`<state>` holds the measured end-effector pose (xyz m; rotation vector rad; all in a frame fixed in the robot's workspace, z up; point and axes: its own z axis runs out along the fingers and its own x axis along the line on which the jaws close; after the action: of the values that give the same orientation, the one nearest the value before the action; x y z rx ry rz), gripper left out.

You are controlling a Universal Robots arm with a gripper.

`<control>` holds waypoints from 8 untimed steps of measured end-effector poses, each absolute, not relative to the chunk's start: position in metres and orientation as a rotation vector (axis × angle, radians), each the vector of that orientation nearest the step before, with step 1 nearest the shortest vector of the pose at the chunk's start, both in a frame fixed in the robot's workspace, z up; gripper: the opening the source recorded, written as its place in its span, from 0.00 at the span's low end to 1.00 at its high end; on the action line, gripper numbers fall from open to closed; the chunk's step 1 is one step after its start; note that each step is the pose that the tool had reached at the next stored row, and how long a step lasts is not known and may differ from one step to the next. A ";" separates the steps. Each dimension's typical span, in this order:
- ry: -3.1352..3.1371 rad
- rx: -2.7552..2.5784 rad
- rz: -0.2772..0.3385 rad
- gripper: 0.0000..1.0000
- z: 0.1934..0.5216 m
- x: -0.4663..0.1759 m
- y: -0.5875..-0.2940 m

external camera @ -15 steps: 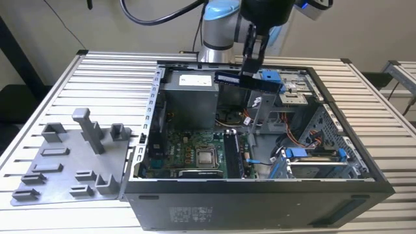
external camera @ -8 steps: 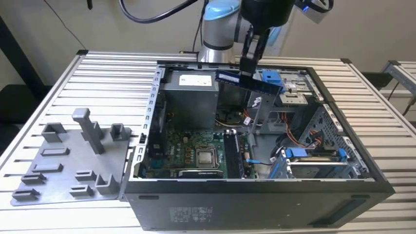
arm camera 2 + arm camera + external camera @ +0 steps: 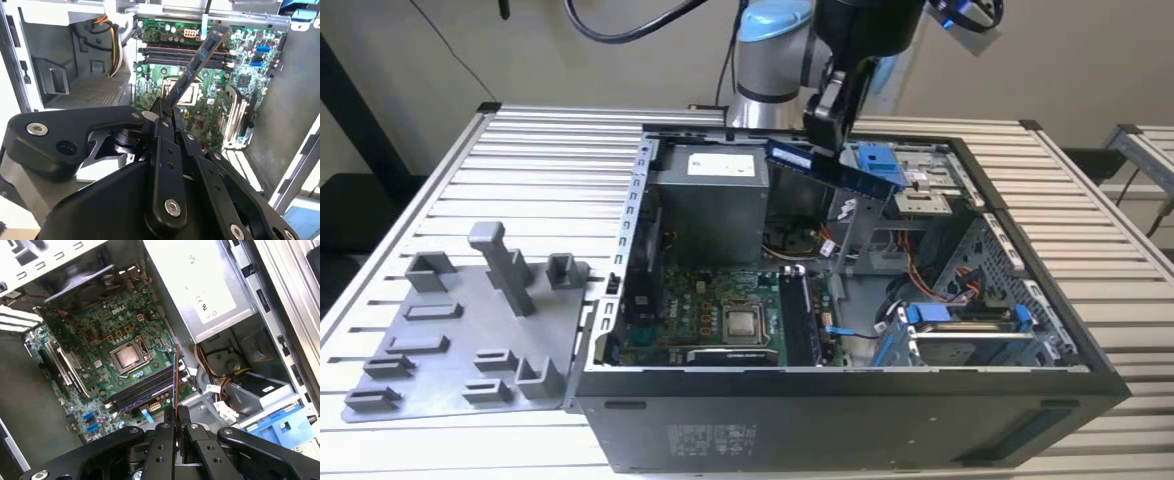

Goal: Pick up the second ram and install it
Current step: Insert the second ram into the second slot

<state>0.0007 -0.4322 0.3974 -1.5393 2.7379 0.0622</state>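
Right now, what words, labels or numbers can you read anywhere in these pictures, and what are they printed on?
Nothing can be quoted with confidence.
Label on the power supply: print too small to read.
White markings on the motherboard: too small to read.
Sticker on the front of the case: too faint to read.
Label on the second ram, held in the gripper: not legible.

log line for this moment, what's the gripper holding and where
gripper | jaws shut on second ram | held tilted above open computer case | over motherboard | not in a slot
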 end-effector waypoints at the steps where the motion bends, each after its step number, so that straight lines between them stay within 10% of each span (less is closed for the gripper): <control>1: 2.751 -1.515 0.062 0.14 0.397 0.001 -0.432; 8: 2.840 -1.334 0.062 0.14 0.396 0.001 -0.432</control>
<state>0.0007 -0.4322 0.3965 -1.3341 2.8403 0.0620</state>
